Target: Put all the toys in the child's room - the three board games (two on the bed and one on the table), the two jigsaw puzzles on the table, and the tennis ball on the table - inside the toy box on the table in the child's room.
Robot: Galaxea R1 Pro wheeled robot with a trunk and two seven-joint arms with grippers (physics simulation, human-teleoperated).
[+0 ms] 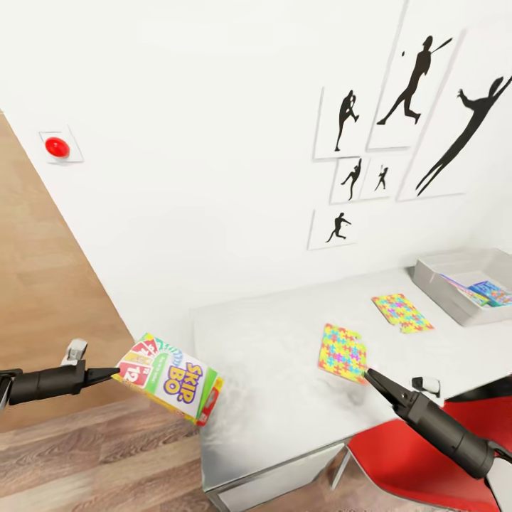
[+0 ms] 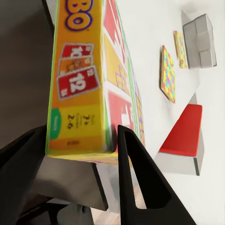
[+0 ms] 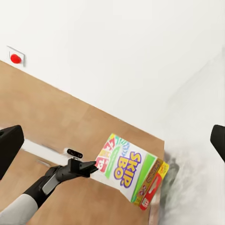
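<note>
While your left gripper (image 1: 114,372) clamps one short edge of the flat white Skip-Bo board game box with green edges and red cards on its cover (image 1: 173,385), the box hangs in the air at the middle of the left edge of the pale grey table top (image 1: 270,370), its far end reaching over that edge, above the wood plank floor (image 1: 50,284). Left wrist view: both black fingers (image 2: 140,178) pressed on either face of the box (image 2: 84,79), jaws closed down to box thickness. Your right gripper (image 1: 371,375) hovers over the table near its front edge, tips pointing at the nearer thin square jigsaw puzzle board in yellow, pink, blue and green (image 1: 343,353), just beside it; whether they touch, can't tell. Head view shows the fingers as one tapering point, while the right wrist view has the finger ends at opposite edges of the frame, so they stand wide apart with nothing held. Second puzzle board of the same colours (image 1: 402,312) lies flat farther back on the table, apart from the first. Light grey rectangular toy box with sloping sides (image 1: 455,291) sits at the far right of the table, with colourful flat items (image 1: 491,291) already inside. Red chair seat (image 1: 405,462) under your right arm at the table front. White wall behind carries black sports silhouette prints (image 1: 412,92) and a red round button on a white plate (image 1: 57,147).
</note>
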